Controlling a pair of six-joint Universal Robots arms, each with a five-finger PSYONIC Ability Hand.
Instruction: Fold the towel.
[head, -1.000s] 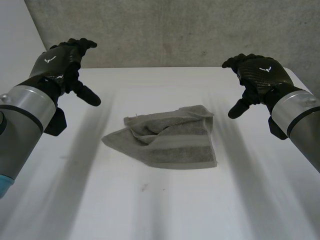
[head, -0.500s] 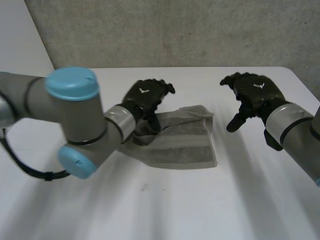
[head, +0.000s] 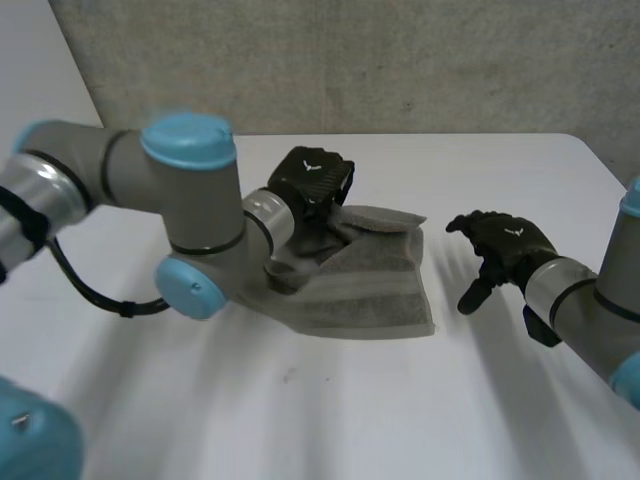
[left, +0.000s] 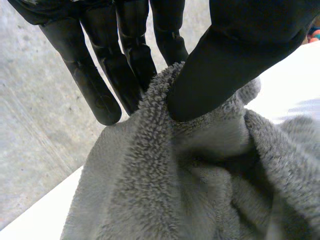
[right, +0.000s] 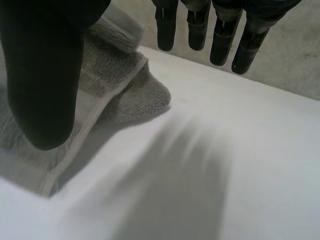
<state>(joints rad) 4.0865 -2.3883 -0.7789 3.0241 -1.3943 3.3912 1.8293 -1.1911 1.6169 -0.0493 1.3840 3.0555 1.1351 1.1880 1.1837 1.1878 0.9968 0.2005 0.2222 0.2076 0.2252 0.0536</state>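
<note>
Grey terry-cloth towel (head: 375, 290) is lying crumpled near the middle of a plain white table (head: 300, 420), partly doubled over, with its far side bunched into loose ridges and its near side lying flatter.

The robot's left hand (head: 312, 178), black and set on a grey arm with light-blue caps, is reaching across onto the bunched far side of the towel. In the left wrist view, its thumb (left: 235, 60) is pressing into a raised ridge of the towel (left: 165, 200) while its fingers (left: 100, 85) are standing just behind that ridge, so the hand is pinching the cloth between them. This grip is probably for lifting the heap so the towel can be opened out flat before folding.

The robot's right hand (head: 505, 240) is hovering just beside the towel's right edge, apart from it. In the right wrist view, its fingers (right: 220, 40) are hanging straight and spread away from its thumb (right: 45, 75), holding nothing, with a hemmed corner of the towel (right: 115, 95) lying between them. It seems to be lining up to take that corner.
</note>
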